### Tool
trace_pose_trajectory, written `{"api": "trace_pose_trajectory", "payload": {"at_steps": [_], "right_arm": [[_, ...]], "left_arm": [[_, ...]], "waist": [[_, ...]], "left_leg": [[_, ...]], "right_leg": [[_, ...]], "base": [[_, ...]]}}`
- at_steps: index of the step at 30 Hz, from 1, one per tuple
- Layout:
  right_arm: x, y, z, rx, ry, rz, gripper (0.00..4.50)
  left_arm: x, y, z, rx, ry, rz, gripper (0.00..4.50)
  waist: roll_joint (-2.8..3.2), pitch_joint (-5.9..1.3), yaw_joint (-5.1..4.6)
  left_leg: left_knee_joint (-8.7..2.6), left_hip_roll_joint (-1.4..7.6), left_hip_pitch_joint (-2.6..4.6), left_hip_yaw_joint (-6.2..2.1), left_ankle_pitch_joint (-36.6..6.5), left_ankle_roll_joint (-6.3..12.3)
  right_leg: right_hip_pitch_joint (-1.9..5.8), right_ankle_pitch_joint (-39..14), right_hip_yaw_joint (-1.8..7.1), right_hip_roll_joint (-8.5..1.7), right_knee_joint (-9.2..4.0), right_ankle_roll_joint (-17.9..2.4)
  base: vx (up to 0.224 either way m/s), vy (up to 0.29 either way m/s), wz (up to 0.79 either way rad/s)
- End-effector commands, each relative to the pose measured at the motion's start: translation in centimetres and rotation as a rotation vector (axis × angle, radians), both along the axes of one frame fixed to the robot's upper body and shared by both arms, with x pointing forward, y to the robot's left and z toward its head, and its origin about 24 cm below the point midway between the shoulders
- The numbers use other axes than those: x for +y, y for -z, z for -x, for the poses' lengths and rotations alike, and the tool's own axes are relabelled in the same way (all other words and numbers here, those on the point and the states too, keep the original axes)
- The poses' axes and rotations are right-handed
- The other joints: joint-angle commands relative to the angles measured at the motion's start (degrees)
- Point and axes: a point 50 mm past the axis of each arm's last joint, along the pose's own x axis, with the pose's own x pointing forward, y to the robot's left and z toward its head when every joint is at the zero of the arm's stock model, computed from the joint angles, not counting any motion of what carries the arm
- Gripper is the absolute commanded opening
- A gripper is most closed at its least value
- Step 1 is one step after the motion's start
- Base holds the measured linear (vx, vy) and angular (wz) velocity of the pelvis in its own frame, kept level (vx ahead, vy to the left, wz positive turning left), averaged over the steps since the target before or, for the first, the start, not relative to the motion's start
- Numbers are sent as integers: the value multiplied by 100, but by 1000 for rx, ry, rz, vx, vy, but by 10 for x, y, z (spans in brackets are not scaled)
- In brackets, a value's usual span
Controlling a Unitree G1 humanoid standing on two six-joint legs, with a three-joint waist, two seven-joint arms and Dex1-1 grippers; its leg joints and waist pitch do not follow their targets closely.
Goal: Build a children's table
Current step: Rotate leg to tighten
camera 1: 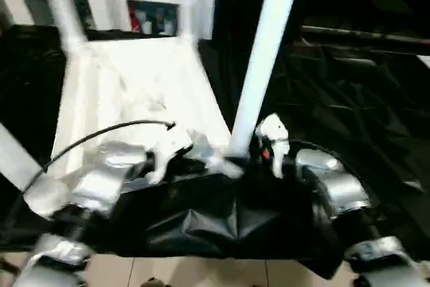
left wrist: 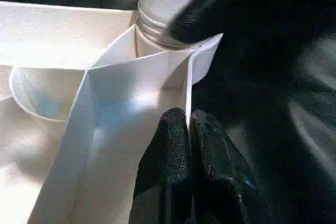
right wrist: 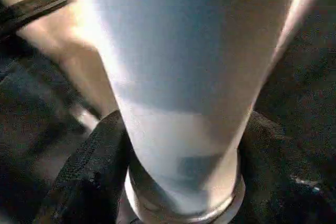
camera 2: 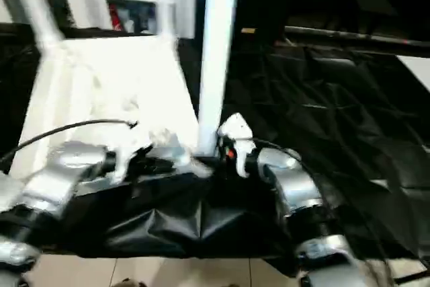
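The white table top point(camera 1: 134, 85) lies upside down on a black cloth, ribbed side up. Two legs point(camera 1: 64, 5) rise from its far corners, and another leg point(camera 1: 13, 159) crosses the near left. At the near right corner stands a long white leg point(camera 1: 262, 52) with its base in the socket. My right gripper point(right wrist: 184, 182) is closed around this leg just above the base, one black finger point(right wrist: 89, 171) on each side. My left gripper point(left wrist: 188, 124) is shut on the thin rim wall point(left wrist: 189, 77) of the table top beside that corner.
A white cabinet point(camera 1: 154, 15) with glass-fronted shelves stands behind the table top. Crumpled black cloth point(camera 1: 336, 99) covers the surface to the right and drapes over the front edge. Light floor tiles point(camera 1: 201, 270) lie below. A black cable point(camera 1: 101, 132) arcs over my left forearm.
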Motion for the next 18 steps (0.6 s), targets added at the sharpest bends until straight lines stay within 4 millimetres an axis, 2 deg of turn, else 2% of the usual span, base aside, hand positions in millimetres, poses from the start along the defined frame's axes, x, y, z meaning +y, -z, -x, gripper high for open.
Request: {"api": "trace_pose_trajectory", "payload": {"at_steps": [1,3,4,6,8,10,12,15,18], "right_arm": [[8,17,1,88,142,-16,262],[11,20,1,110,204,-18,262],[15,22,1,119,219,-12,262],[27,21,3,103,202,-20,262],[31,18,3,69,174,-13,262],[31,14,3,44,142,-18,262],[29,10,2,27,126,-34,311],[24,5,0,-4,90,-24,335],[15,-4,2,-40,-64,11,353]], "left_arm": [[-30,6,1,19,-4,83,0],[-38,7,-3,5,-42,89,0],[-44,8,-5,1,-63,92,0],[-55,9,-8,-12,-92,88,0],[-56,9,-9,-19,-83,78,0],[-53,9,-9,-22,-72,64,0],[-47,9,-10,-26,-74,47,0],[-39,9,-10,-27,-76,35,0],[-26,9,-7,-13,-40,13,0]], "waist": [[-1,-272,0],[-5,-283,1],[-1,-287,-1],[19,-297,9],[19,-317,31],[15,-331,43],[19,-321,59],[24,-324,69],[26,-328,79]], "left_leg": [[-408,198,65,-164,-1896,-169],[-404,199,97,-164,-1926,-149],[-400,200,103,-156,-1921,-131],[-400,191,86,-151,-1852,-77],[-399,183,74,-146,-1780,-8],[-400,180,50,-141,-1666,45],[-402,178,42,-132,-1639,86],[-409,187,40,-137,-1653,94],[-408,193,33,-140,-1629,135]], "right_leg": [[172,-2743,276,-445,-582,-716],[138,-2868,285,-437,-618,-584],[128,-2818,292,-432,-621,-587],[134,-2627,296,-419,-612,-580],[151,-2436,299,-410,-590,-591],[167,-2259,298,-411,-576,-612],[168,-2197,297,-408,-576,-649],[173,-2217,294,-412,-577,-644],[189,-2044,285,-401,-557,-701]], "base": [[0,0,0],[0,0,0],[0,0,0],[0,0,0],[0,0,0],[0,0,0],[0,0,0],[0,0,0],[0,0,0]]}}
